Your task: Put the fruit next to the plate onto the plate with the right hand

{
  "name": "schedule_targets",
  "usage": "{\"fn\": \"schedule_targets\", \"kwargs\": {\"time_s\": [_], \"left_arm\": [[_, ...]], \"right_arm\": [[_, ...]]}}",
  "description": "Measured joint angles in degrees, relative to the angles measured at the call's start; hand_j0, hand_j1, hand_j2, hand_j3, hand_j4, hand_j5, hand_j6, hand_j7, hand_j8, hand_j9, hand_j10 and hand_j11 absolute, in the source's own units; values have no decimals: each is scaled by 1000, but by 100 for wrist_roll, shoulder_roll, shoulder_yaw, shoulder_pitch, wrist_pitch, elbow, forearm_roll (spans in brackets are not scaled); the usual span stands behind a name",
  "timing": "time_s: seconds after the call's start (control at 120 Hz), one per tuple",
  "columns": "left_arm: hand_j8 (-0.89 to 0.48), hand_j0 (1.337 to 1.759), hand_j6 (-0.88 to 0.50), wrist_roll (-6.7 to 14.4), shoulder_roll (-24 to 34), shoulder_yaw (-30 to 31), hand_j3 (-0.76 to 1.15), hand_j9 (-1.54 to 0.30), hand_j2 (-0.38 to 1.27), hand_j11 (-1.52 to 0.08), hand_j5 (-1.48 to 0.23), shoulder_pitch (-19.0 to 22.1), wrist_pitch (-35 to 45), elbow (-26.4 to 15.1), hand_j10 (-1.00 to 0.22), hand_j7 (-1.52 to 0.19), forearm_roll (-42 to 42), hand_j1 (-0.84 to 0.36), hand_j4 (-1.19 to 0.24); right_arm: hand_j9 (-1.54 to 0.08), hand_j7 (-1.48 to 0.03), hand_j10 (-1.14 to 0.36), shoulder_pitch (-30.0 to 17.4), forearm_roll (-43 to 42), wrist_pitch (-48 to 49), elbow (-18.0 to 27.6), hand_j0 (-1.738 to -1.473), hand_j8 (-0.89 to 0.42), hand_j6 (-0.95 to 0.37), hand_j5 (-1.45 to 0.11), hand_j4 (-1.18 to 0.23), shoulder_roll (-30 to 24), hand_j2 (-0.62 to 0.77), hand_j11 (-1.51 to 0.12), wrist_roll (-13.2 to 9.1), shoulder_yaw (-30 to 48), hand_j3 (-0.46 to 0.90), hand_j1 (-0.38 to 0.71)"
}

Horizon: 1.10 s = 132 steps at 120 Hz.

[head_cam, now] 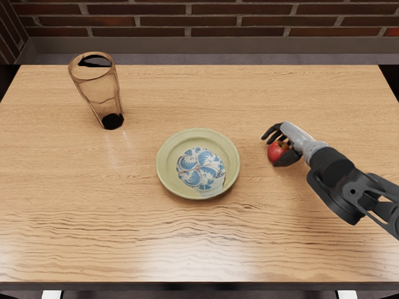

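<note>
A red apple (276, 151) is seen on the right side of the wooden bench (206, 243), near the plate (166, 163) but not touching it. A strip of bare wood is left between the two. The apple is held by the right hand (283, 146), whose arm is brought in from the right edge. The dark fingers (272, 132) are curled over the top of the apple, and it looks hugged from both sides. It seems to be clamped so that it cannot roll away when it is moved. Whether it is lifted or resting on the bench cannot be told.

The plate is set flat in the middle of the bench. It is pale green with a blue and white pattern in its dip, and nothing is lying in it. A tall brown glass (98, 90) is stood far off at the back left, well out of the way, so it should not be bumped.

The job is judged to be at the grabbing step. The apple is not yet on the plate. Next, it will need to be raised above the rim, carried left, and set down softly in the dip so the plate is not knocked.

The left arm is not seen.
</note>
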Motion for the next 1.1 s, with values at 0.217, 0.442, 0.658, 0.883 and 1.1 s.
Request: {"fn": "schedule_targets", "kwargs": {"time_s": [0.217,0.442,0.658,0.883,1.1], "left_arm": [[1,1658,1,0,0,0,0,0,0,0,0,0,0,0,0,0,0,349,0],[1,1658,1,0,0,0,0,0,0,0,0,0,0,0,0,0,0,349,0],[1,1658,1,0,0,0,0,0,0,0,0,0,0,0,0,0,0,349,0],[1,1658,1,0,0,0,0,0,0,0,0,0,0,0,0,0,0,349,0],[1,1658,1,0,0,1,0,0,0,0,0,0,0,0,0,0,-1,349,0]], "right_arm": [[-713,-707,-502,-35,19,5,34,-1657,-401,-545,-713,-541,69,101,-713,0,388,0,228],[-724,-718,-503,-31,155,20,42,-1658,-402,-549,-725,-546,218,123,-723,0,880,0,232],[-729,-724,-497,84,1214,81,46,-1657,-396,-542,-729,-553,222,114,-729,-1,1177,0,233],[-770,-764,-492,324,2195,346,209,-1657,-391,-546,-769,-584,386,174,-768,-3,1332,0,246],[-809,-808,-514,417,2388,452,252,-1658,-418,-590,-815,-616,920,284,-806,-5,1302,0,260]]}}
